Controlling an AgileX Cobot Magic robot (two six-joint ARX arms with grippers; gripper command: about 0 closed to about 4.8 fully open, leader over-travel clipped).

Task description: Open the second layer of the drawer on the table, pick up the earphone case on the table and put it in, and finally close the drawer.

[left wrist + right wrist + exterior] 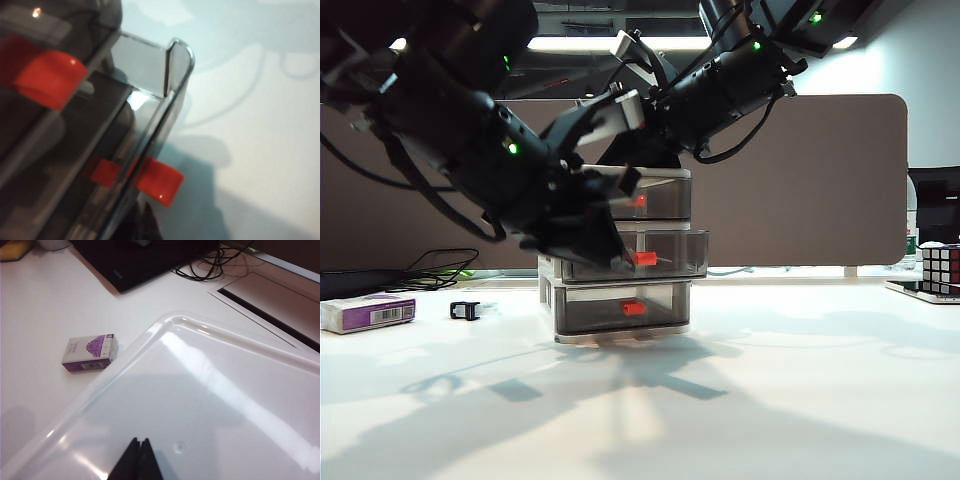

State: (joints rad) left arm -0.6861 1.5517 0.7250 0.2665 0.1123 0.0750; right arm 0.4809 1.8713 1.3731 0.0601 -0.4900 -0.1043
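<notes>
Jaws on the left gripper [603, 243] were clenched with nothing visibly between them, right at the front of the drawer [620, 255] beside the second layer [650, 255], whose red-orange handle [645, 258] stuck out just past them. That middle tray stood pulled a little forward of the trays above and below it, so from where I stood the opening step looked at least partly done, though I could not say whether the gap was wide enough. The right gripper [138, 460] had its jaws pressed together too, holding nothing, and rested on or just above the top of the drawer, as if steadying it. I could not find the earphone case anywhere on the bench [800, 400]; left of the drawer lay only a purple-and-white box [367, 313] and a small black clip [465, 310]. Fetching the case and placing it inside seemed already done; only shutting the tray was left to finish.
</notes>
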